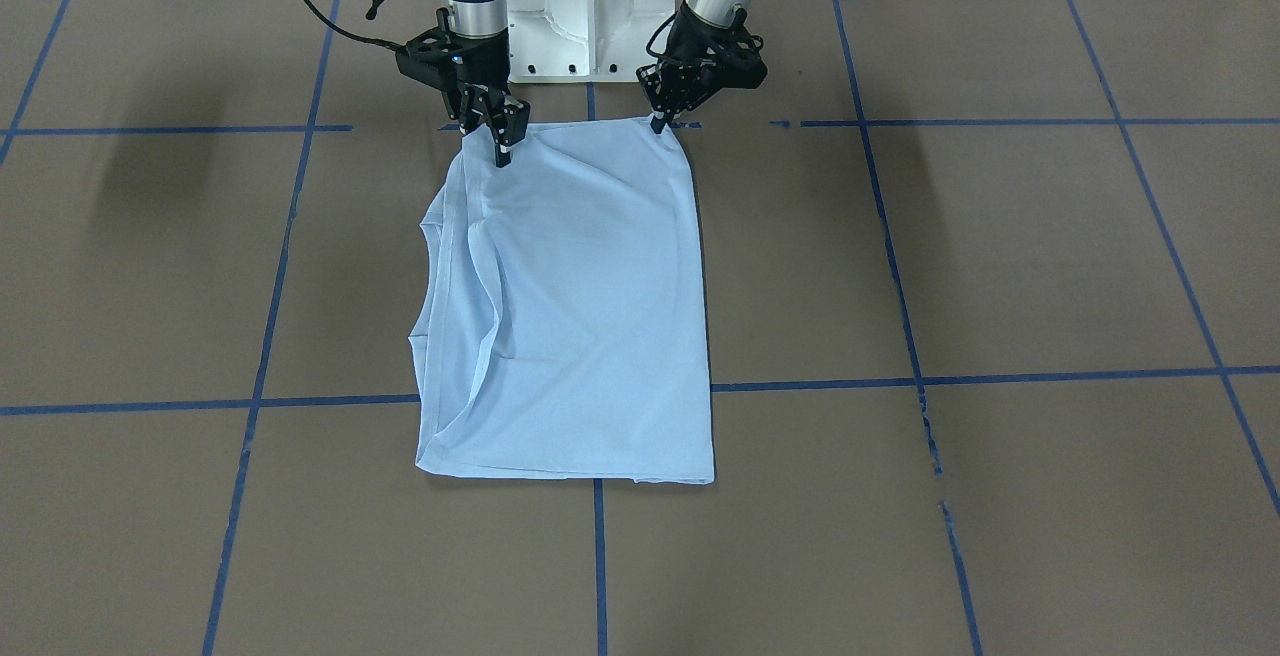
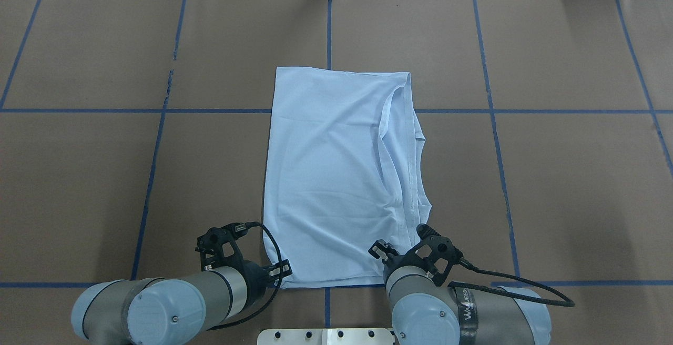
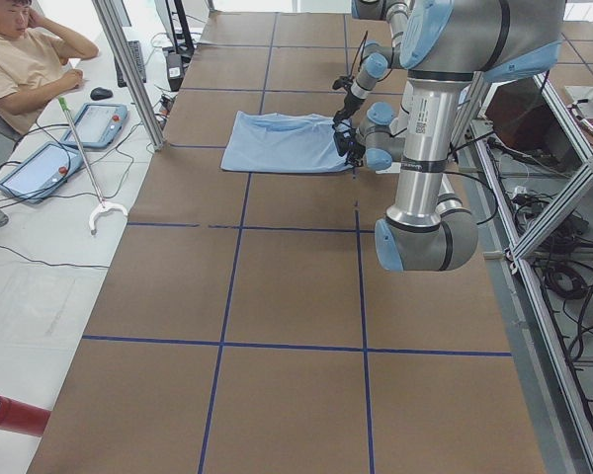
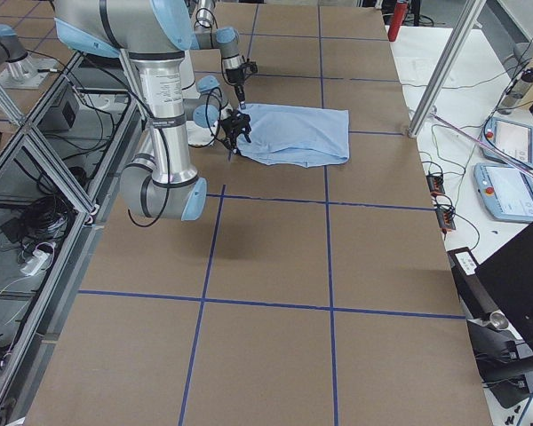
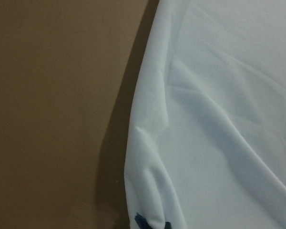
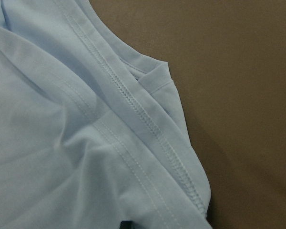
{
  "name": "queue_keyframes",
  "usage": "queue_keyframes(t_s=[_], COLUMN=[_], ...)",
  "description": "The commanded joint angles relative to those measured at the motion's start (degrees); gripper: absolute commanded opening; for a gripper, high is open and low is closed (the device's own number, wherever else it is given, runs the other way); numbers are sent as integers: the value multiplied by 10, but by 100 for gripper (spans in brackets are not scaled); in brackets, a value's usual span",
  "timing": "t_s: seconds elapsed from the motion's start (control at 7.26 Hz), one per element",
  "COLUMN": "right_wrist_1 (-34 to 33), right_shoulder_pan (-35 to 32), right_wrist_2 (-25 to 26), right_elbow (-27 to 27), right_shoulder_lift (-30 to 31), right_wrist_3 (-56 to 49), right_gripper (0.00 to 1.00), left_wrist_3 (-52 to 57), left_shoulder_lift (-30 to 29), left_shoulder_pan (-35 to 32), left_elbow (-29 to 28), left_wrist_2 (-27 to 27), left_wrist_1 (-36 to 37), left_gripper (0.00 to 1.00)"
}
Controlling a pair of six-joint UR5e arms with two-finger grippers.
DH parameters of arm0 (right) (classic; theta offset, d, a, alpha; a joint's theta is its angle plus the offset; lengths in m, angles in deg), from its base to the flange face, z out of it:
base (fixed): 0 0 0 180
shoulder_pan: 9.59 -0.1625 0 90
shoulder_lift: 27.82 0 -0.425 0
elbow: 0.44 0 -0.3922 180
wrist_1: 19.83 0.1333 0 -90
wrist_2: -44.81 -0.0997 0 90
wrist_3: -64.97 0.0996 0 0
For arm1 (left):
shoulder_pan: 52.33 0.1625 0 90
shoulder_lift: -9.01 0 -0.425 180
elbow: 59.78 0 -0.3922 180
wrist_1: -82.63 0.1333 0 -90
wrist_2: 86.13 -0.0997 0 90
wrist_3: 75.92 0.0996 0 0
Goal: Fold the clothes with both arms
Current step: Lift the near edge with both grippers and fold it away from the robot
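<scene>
Two grey metal jointed arms with light blue joint caps reach down over the brown worktop (image 1: 1000, 256), which is marked into squares by blue tape lines (image 1: 1000, 376). Between them lies a light blue fabric T-shirt (image 1: 580, 306), folded lengthwise into a tall rectangle that runs away from the robot and straddles a crossing of the tape.

At the T-shirt's near edge, by the white pedestal base (image 1: 590, 6), the black two-fingered left claw (image 1: 659, 122) pinches the corner on the robot's left, its fingertips drawn together on the cloth. The black right claw (image 1: 503, 148) stands at the opposite near corner, tilted, its fingertips still apart but closing on the fabric just inside the edge.

From overhead, the left arm (image 2: 157, 303) and right arm (image 2: 462, 308) partly cover their own claws, and the T-shirt (image 2: 336, 176) shows its stacked layers and hems along the robot's right side, where the edge bulges outward in loose folds. The side on the robot's left is a straight, clean fold.

The right wrist camera sees a double-stitched hem (image 6: 148, 124) running across overlapping layers. The left wrist camera sees smooth cloth (image 5: 219, 119) with soft creases beside bare worktop.

Seen from the left end, a person (image 3: 30, 59) in a tan shirt sits at a white desk beyond the worktop.
</scene>
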Motion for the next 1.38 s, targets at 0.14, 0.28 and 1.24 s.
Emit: queue_keyframes(t_s=[0.14, 0.28, 1.24], right_wrist_1=[0, 0, -188], right_shoulder_pan=[-2, -7, 32], right_wrist_2=[2, 2, -4], right_elbow=[0, -7, -285], right_shoulder_lift=[-6, -7, -4], right_wrist_3=[30, 30, 34], right_gripper=[0, 0, 0], left_wrist_3=[2, 4, 18], left_shoulder_lift=[0, 0, -2], left_shoulder_pan=[0, -3, -10], left_elbow=[1, 7, 312], left_wrist_2=[0, 1, 67], left_wrist_1=[1, 2, 299], left_gripper=[0, 0, 0])
